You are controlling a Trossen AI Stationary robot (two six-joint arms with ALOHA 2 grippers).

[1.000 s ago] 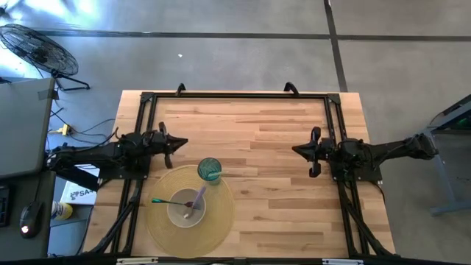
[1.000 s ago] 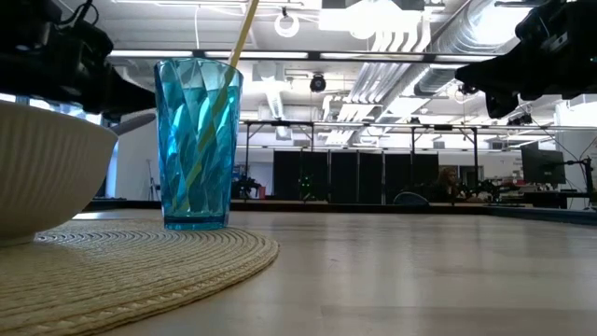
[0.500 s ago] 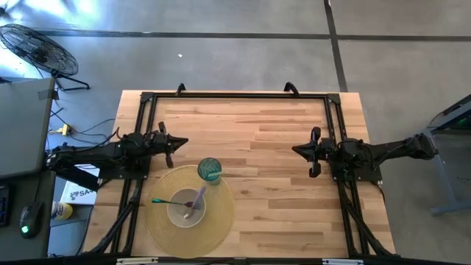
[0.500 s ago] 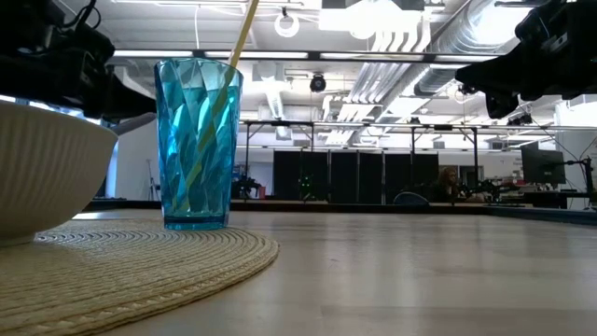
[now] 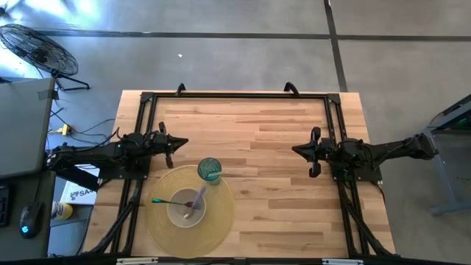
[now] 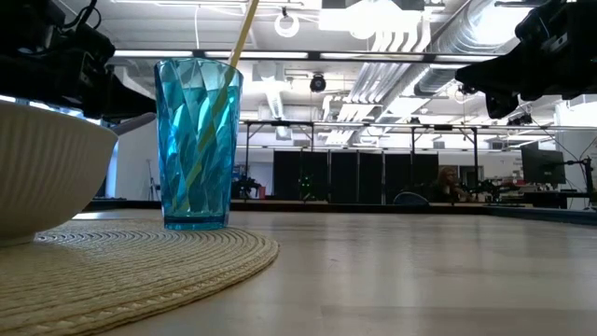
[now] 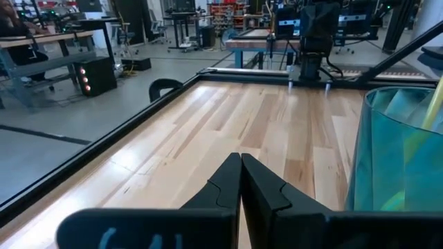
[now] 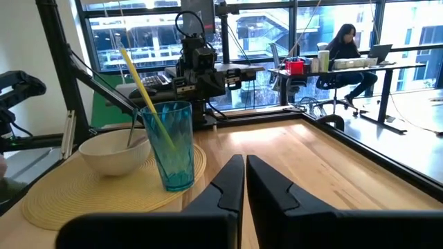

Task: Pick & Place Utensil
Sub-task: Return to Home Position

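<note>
looked like the sorting part was done and this was just the go-home step. the yellow straw stood leaning in the blue cup, which sat on the edge of the round woven mat, just beside the white bowl. the blue fork lay across the bowl's rim with its handle poking out over the mat, and the spoon rested inside the bowl. the left gripper hung over the table near the cup but off the mat, fingers pressed together on nothing. the right gripper was well apart from all of it on the other side, fingers also together and empty. both arms looked tucked back toward their bases, so my guess was little was left. the next move only called for settling into the rest pose without swinging low past the cup, since that tall straw could catch a bump and tip it.
</note>
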